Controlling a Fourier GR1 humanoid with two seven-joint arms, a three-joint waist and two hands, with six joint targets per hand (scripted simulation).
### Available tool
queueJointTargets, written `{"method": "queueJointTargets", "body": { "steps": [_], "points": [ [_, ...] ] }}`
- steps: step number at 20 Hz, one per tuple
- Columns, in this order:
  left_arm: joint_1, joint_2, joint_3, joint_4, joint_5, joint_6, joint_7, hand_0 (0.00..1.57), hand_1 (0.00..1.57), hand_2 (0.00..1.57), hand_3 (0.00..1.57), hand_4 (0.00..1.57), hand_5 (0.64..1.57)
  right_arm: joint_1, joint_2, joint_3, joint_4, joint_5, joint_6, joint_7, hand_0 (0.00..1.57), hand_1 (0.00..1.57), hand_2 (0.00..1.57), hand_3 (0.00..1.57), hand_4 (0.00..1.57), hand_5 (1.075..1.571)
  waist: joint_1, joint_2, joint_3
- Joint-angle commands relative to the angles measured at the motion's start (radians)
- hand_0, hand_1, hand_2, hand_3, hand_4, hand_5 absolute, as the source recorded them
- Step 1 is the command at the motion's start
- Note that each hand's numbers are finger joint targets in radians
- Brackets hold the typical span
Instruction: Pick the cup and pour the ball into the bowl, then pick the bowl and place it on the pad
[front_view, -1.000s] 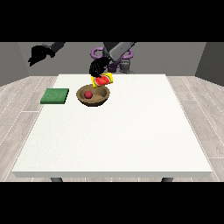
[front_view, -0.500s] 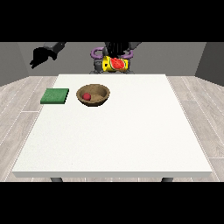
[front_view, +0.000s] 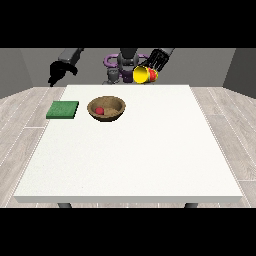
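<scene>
A brown wooden bowl (front_view: 107, 108) stands on the white table (front_view: 135, 150) at its far left, with a red ball (front_view: 100, 110) lying inside it. A flat green pad (front_view: 63, 109) lies on the table just left of the bowl. The hand at the view's right (front_view: 158, 60) is raised above the table's far edge, its fingers curled round a yellow and red cup (front_view: 144, 75) tipped on its side with its mouth facing the camera. The hand at the view's left (front_view: 59, 71) hangs in the air beyond the table's far left corner, above and behind the pad, holding nothing.
The robot's grey and purple torso (front_view: 122, 67) stands behind the table's far edge. A grey plank floor (front_view: 22, 115) surrounds the table.
The cup was tipped over the bowl a second ago; the hand at the view's right has since carried it up and to the right, away from the bowl. The ball stays in the bowl.
</scene>
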Motion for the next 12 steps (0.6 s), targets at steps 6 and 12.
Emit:
{"method": "queueJointTargets", "body": {
  "steps": [6, 12],
  "points": [
    [-0.023, -0.145, 0.383, -0.198, 0.687, -0.334, -0.086, 0.0, 0.0, 0.0, 0.0, 0.52, 1.56, -0.003, 0.061, -0.008, -0.006, -0.028, -0.019, -0.009, 0.0, 0.0, 0.44, 0.47, 0.66, 1.571, 0.074, 0.063, -0.0076],
    [-0.037, 0.105, 0.597, -0.149, 0.988, -0.727, 0.008, 0.0, 0.0, 0.0, 0.0, 0.36, 1.545, 0.048, 0.115, -0.01, -0.039, -0.054, -0.026, -0.018, 0.0, 0.0, 0.35, 0.17, 0.4, 1.571, 0.097, 0.063, 0.0018]
  ]
}}
